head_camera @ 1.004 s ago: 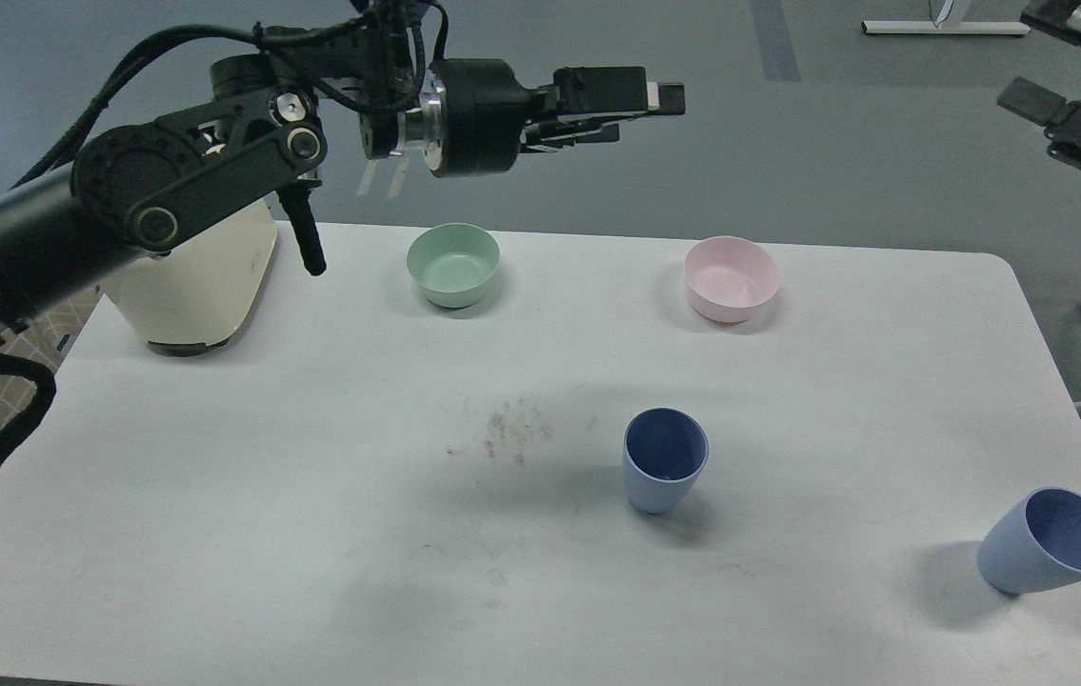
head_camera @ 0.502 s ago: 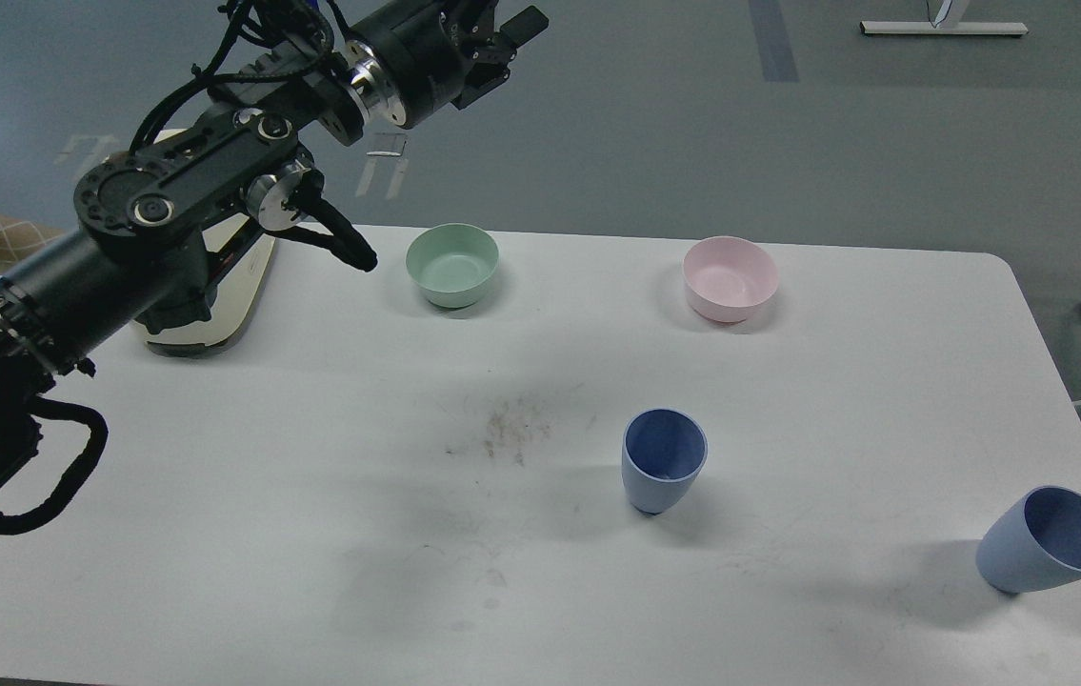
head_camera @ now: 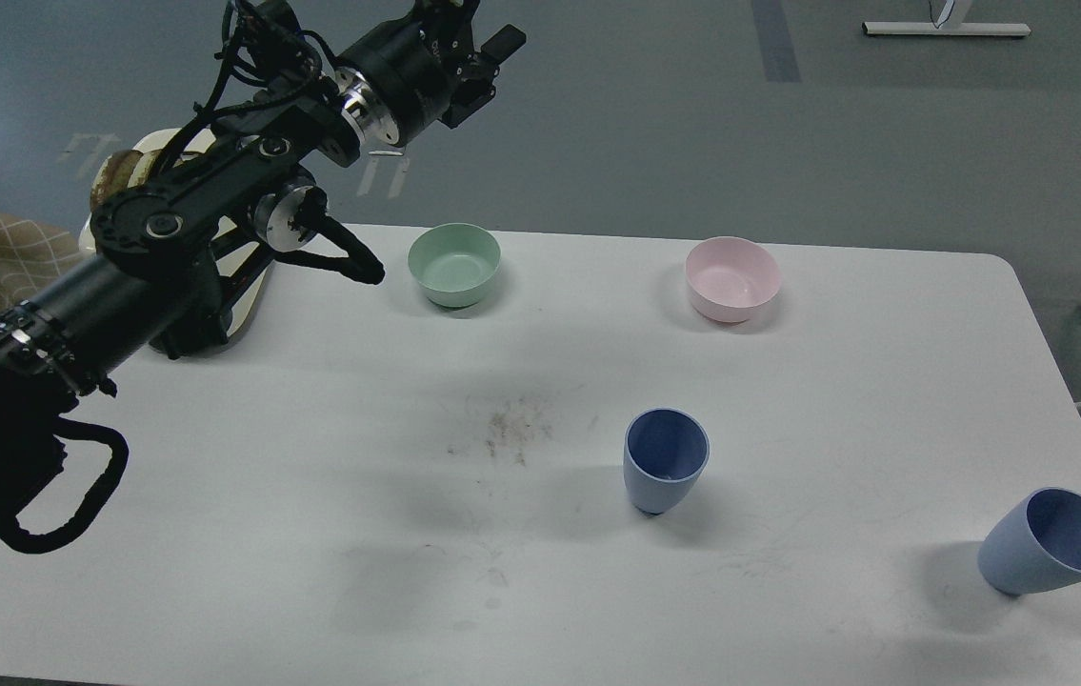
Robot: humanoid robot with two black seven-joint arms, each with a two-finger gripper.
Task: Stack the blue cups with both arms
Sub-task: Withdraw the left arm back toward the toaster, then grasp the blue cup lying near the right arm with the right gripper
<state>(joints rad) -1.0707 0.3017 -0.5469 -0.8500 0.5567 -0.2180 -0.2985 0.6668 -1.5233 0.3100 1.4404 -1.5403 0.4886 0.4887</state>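
left arm raised, right arm out of sight

the left arm (head_camera: 150, 248) runs up from the lower left, elbow bent, silver wrist ring behind the jaws; the left gripper (head_camera: 478, 48) points up and right, too dark to read.

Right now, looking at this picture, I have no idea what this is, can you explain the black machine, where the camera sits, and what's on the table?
The camera sits in a robot's head, looking forward and down at a white table. The black jointed thing coming in from the left is the robot's left arm; its far end is the left gripper, a two-finger claw raised above the floor beyond the table. It is too dark to tell whether it is open, and nothing visible is in it. The right arm is out of view. On the table stand two blue cups, one near the middle and one at the right edge, plus a green bowl, a pink bowl and a cream toaster behind the arm.
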